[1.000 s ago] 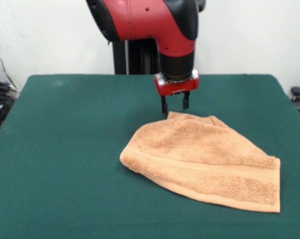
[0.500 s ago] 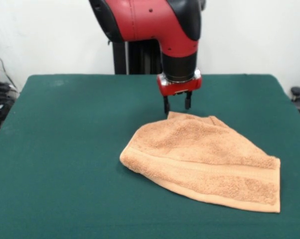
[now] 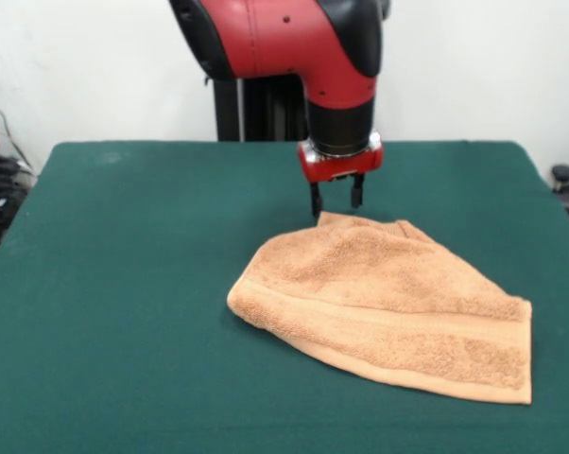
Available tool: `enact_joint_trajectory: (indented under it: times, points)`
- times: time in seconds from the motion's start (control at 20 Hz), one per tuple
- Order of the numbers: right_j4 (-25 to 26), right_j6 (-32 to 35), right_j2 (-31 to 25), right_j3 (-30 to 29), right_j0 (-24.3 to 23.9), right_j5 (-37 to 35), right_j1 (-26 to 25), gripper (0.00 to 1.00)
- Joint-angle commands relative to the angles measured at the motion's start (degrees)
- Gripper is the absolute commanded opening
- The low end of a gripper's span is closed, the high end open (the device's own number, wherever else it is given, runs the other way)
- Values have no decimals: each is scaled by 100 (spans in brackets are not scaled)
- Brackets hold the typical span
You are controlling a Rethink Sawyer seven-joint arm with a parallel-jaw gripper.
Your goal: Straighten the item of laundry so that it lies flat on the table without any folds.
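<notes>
The towel (image 3: 388, 307) lies folded on the green table (image 3: 124, 284). The gripper (image 3: 336, 200) hangs spread apart at its far edge, before a white wall (image 3: 86, 66).

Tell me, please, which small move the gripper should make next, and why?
Probably a short descent onto the towel's far corner, then close. The gripper hangs open just above that corner, holding nothing, and the towel lies folded over itself on the table. Gripping the corner would likely let the arm pull the fold open.
</notes>
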State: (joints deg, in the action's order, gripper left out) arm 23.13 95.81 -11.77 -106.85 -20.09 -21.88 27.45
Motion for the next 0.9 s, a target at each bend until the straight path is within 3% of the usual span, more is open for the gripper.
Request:
enact_joint_trajectory:
  times: [0.05,0.9]
  points:
    - [-381,393,-636,571,158,-339,46,100]
    - [-774,262,-599,1011,313,-1130,73,100]
